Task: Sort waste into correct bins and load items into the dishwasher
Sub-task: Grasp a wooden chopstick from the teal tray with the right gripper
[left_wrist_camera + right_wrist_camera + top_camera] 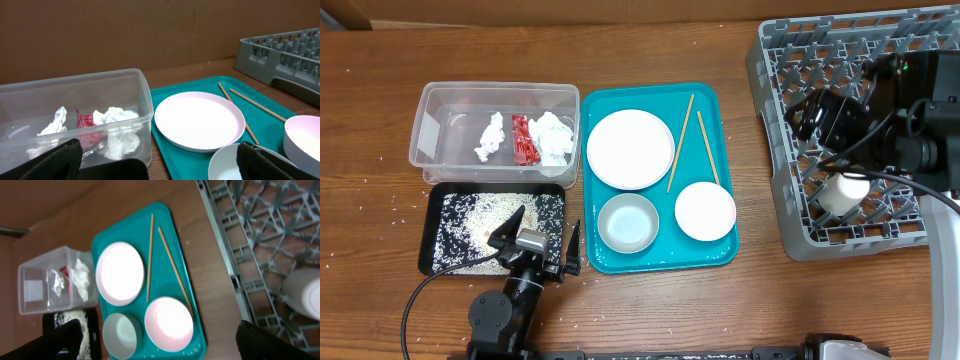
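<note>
Left gripper (538, 235): jaws spread wide, empty, over the black tray (424, 240) holding rice grains (470, 215). Right gripper (157, 327): jaws spread wide, empty, above the dish rack (790, 222). Plate (628, 148), grey bowl (627, 222), white bowl (705, 210) and chopsticks (680, 140) lie on the teal tray (725, 130).

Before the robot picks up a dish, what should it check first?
1. The red wrapper and tissue wads sit in the clear tub: ok.
2. All rice in the black tray: not ok, grains dot the table.
3. The left end effector is open and empty: ok.
4. The plate, grey-green bowl, white bowl and chopsticks loaded in the dish rack: not ok, all lie on the teal tray.
5. Free pegs in the dish rack: ok.
</note>
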Available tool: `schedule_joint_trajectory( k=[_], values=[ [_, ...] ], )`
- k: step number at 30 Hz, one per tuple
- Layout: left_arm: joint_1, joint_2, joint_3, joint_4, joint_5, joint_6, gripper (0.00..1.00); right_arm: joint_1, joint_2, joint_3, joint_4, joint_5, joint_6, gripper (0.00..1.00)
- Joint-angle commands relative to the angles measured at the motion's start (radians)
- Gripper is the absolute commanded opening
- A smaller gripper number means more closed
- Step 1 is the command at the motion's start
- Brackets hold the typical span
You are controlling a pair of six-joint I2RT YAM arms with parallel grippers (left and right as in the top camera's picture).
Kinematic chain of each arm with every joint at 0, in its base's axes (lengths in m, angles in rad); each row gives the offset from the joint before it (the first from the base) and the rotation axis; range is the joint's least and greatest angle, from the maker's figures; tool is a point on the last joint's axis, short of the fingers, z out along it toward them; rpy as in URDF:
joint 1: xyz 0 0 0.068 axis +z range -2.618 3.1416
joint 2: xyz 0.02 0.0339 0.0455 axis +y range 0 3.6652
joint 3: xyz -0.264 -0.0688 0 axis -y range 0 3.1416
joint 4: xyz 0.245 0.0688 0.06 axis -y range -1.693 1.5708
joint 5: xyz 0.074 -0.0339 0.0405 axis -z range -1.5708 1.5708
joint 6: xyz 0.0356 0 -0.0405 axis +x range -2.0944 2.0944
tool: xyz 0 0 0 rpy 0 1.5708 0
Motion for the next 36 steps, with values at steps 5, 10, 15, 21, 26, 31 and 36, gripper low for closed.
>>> schedule_joint_trajectory(
  k=[5,10,15,21,26,31,36],
  values=[
    [0.006,-0.011,-0.01,0.005,0.0,0.016,1.0,0.067,0.03,0.008,0.024,-0.089,0.013,1.0],
    [0.006,-0.011,-0.01,0.005,0.0,0.016,1.0,0.28,0.127,0.008,-0.034,0.083,0.016,0.91],
    [0.006,-0.011,-0.01,0.005,0.0,0.016,1.0,0.418,0.253,0.008,-0.003,0.243,0.06,0.79],
    [0.006,-0.011,-0.01,0.005,0.0,0.016,1.0,0.428,0.41,0.008,0.11,0.278,0.02,0.64],
    [0.006,-0.011,-0.01,0.005,0.0,0.016,1.0,0.428,0.543,0.008,0.208,0.282,-0.126,0.48],
    [0.006,-0.011,-0.01,0.005,0.0,0.016,1.0,0.428,0.663,0.008,0.278,0.341,-0.148,0.47],
    [0.006,-0.011,-0.01,0.005,0.0,0.016,1.0,0.426,0.757,0.008,0.31,0.355,-0.148,0.47]
  ],
)
